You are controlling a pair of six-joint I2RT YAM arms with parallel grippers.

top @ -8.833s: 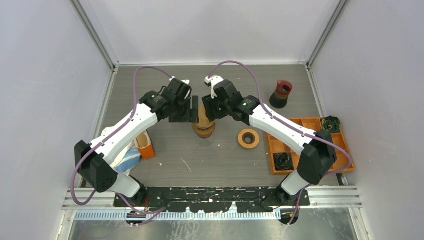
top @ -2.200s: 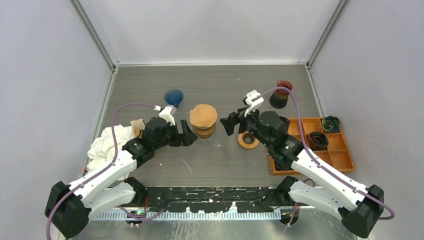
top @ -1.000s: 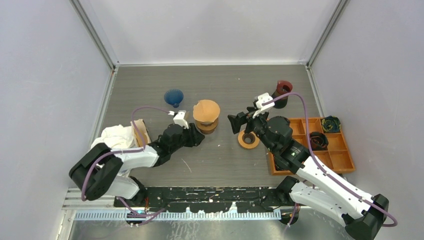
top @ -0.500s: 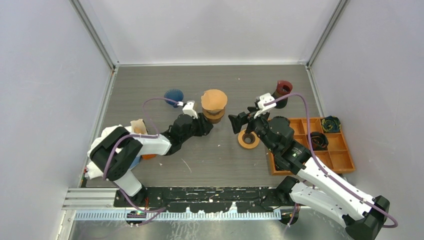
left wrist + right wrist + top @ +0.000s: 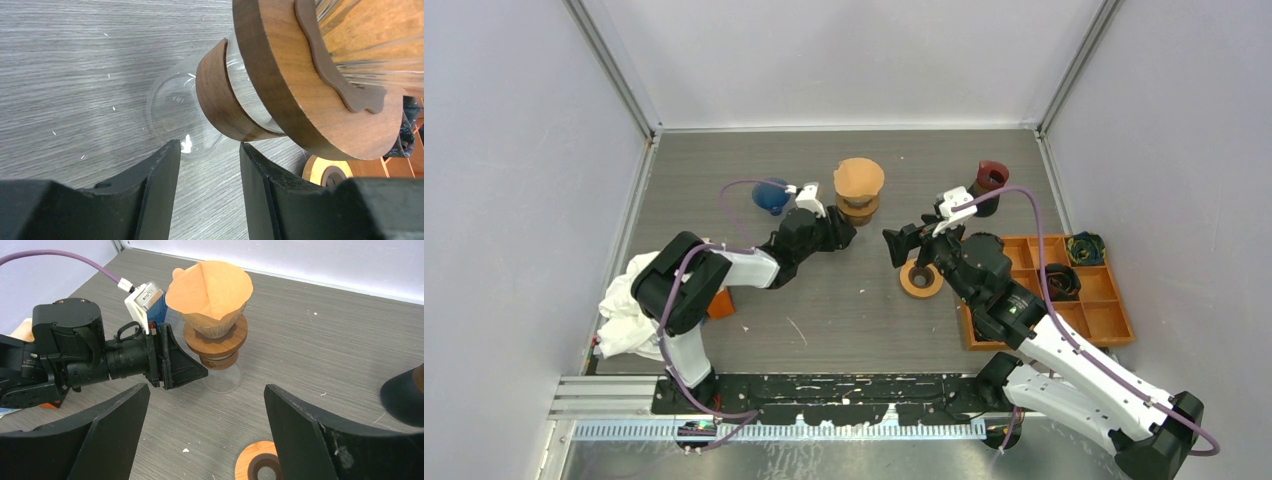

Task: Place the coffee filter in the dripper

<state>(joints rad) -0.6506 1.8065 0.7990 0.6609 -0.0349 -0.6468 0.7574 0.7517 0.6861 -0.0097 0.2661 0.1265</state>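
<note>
The brown paper coffee filter (image 5: 210, 287) sits open in the glass dripper (image 5: 216, 330), its rim standing above it. The dripper (image 5: 858, 185) rests on a wooden disc (image 5: 280, 75) atop a clear glass stand (image 5: 175, 107) with a wooden collar (image 5: 220, 100). My left gripper (image 5: 839, 230) lies low on the table, open, with the edge of the stand's glass foot between its fingertips (image 5: 160, 167). Its tips are right against the foot of the glass stand. My right gripper (image 5: 894, 245) hovers to the right of the stand, wide open and holding nothing.
A wooden ring (image 5: 920, 278) lies under the right gripper. A blue cone (image 5: 771, 195) stands left of the dripper and a dark red cone (image 5: 989, 185) at the back right. An orange compartment tray (image 5: 1024, 330) is on the right; a white cloth (image 5: 629, 300) and a small orange box (image 5: 716, 302) on the left.
The left gripper has slid forward and to the right along the table, and the dripper stand with the filter has moved away toward the back ahead of it. The right arm has risen and moved to the right.
</note>
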